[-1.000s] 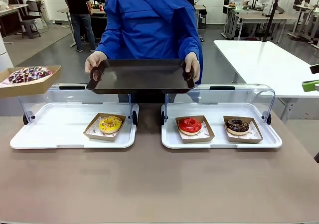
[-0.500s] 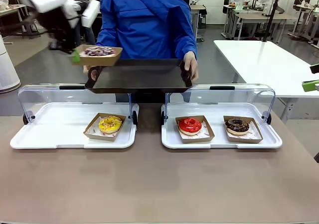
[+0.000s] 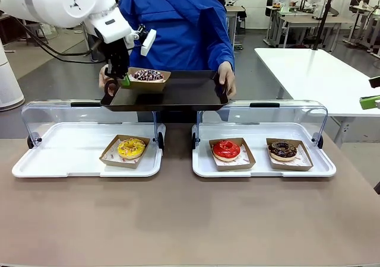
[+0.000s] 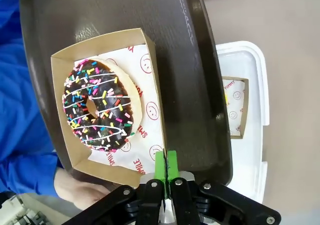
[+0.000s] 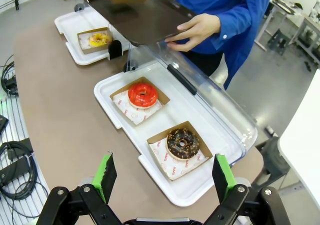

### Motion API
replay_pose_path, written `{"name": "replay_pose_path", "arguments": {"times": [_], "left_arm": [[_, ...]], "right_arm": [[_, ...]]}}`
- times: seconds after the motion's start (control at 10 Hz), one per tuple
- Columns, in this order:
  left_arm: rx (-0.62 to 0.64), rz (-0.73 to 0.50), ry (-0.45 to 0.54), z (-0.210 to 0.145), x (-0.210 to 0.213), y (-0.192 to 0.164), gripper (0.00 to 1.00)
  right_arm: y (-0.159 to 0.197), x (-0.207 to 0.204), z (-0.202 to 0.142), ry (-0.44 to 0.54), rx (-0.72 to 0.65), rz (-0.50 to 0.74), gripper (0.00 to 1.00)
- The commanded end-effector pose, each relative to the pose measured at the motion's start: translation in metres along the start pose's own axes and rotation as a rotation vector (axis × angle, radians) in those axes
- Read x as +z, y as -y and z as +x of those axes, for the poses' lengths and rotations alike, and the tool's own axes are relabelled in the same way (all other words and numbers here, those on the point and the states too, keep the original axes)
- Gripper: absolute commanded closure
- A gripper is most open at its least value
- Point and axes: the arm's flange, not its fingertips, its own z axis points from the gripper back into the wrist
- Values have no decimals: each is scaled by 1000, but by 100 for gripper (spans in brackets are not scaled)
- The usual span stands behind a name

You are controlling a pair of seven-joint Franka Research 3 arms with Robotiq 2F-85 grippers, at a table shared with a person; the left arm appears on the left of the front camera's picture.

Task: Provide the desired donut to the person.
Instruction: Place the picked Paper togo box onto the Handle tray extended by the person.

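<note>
A chocolate donut with coloured sprinkles (image 3: 147, 75) lies in a cardboard box (image 4: 145, 55). My left gripper (image 3: 123, 80) is shut on the box's edge, its green pads (image 4: 172, 164) pinching the cardboard wall. The box is at the left end of the dark brown tray (image 3: 178, 94) that the person (image 3: 178, 24) in the blue jacket holds with both hands over the far side of the table. Whether the box rests on the tray or hangs just above it I cannot tell. My right gripper (image 5: 165, 172) stands open and holds nothing, above the table's right end.
Two white display trays (image 3: 35, 160) (image 3: 320, 166) with raised clear lids stand on the brown table. The left one holds a yellow donut (image 3: 131, 148); the right one holds a red donut (image 3: 226, 149) and a chocolate donut (image 3: 282, 150). A white table (image 3: 320, 71) stands at the far right.
My left arm has swung right with the sprinkled donut's box, from the far left edge to over the person's tray. The person's tray and the right arm have stayed put.
</note>
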Motion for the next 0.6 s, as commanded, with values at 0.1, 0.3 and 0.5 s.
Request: {"name": "replay_pose_path", "arguments": {"times": [0.1,0.3,0.5], "left_arm": [[26,-9,12,-8,-6,1,99],[75,-21,33,-11,-12,1,99],[107,-47,42,-14,-9,-1,42]], "right_arm": [[0,-1,-1,3,10,8,0],[0,-1,-1,3,10,8,0],[0,-1,-1,3,10,8,0]]}}
